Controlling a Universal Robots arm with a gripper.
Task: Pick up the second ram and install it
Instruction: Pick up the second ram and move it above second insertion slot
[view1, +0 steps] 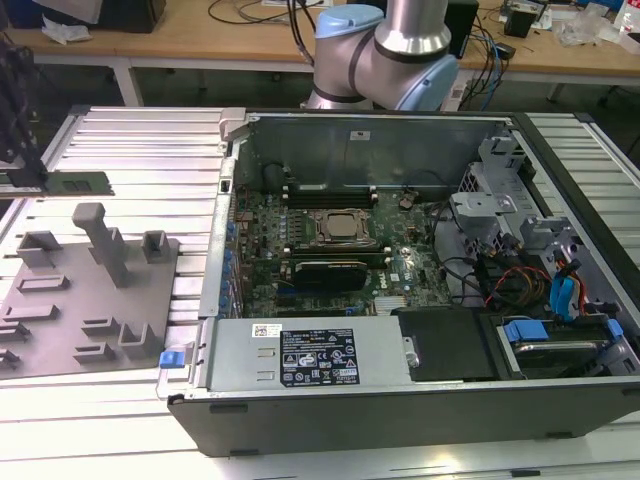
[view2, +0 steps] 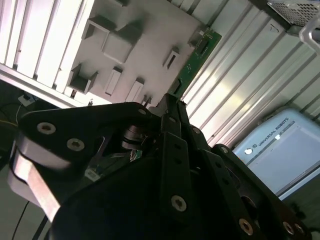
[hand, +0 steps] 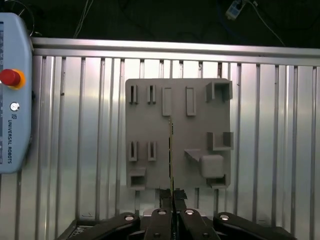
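**Over the holder tray (view1: 150, 290), the claw (view1: 32, 172) has the second ram (view1: 82, 183) near its middle**

Seen from across the room in the exterior view, the claw hangs at the tray's far edge, on the side away from the open computer case (view1: 400, 300). The case stands just beside the tray on the exterior view's right. The green stick juts from the claw roughly level, and its long axis runs along that far edge with one end toward the case. It looks lifted clear of the tray and seems to touch nothing but the claw.

In the second wrist view, the black fingers (view2: 170, 130) are pinched nearly together near the middle of the ram (view2: 197, 60). Part of the board runs straight on from them. Its free end reaches past the tray's (view2: 150, 30) edge and over the ribbed metal table (view2: 240, 75).

In the first wrist view, I am looking down the claw (hand: 172, 196) itself. The ram (hand: 172, 150) shows edge-on as a thin line rising from between the closed fingertips and crossing the middle of the tray (hand: 150, 120). The stick lies crosswise to the claw, so I'd judge the board's long edge turns with the wrist. This single arm already has it firmly in hand.
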